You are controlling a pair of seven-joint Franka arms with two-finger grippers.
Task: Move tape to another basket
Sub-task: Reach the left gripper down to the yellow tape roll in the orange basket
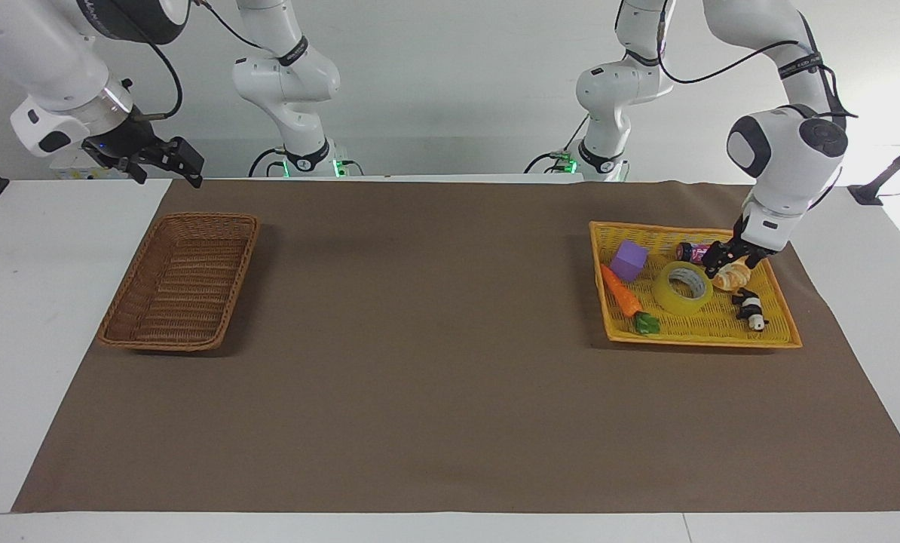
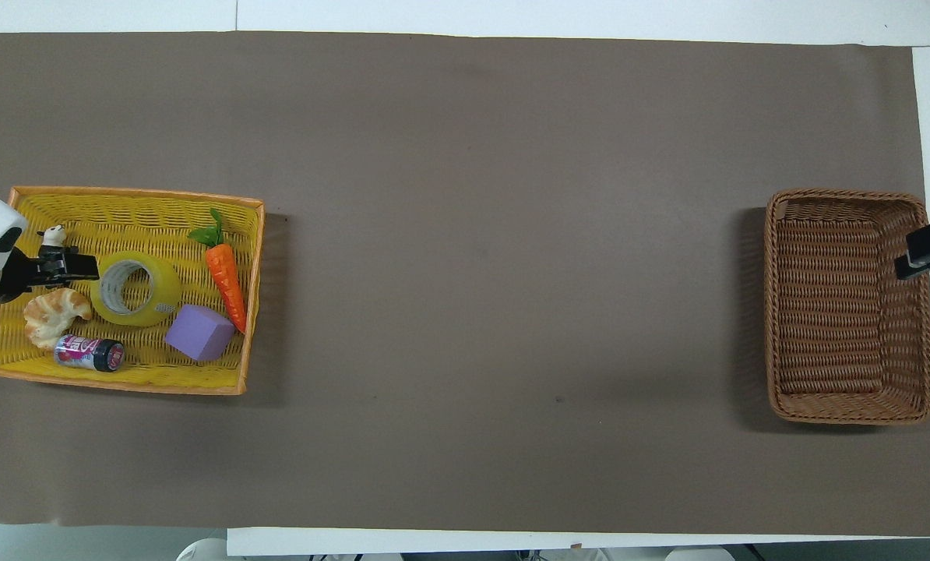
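Note:
The yellow tape roll lies flat in the yellow plastic mesh tray, also seen in the overhead view. My left gripper hangs low over the tray, open and empty, just beside the tape toward the left arm's end of the table, above the toy croissant. In the overhead view the left gripper points at the tape's rim. The brown wicker basket holds nothing, at the right arm's end. My right gripper waits, open, raised beside it.
In the tray with the tape lie a purple cube, a toy carrot, a small can and a panda figure. The brown mat lies between tray and basket.

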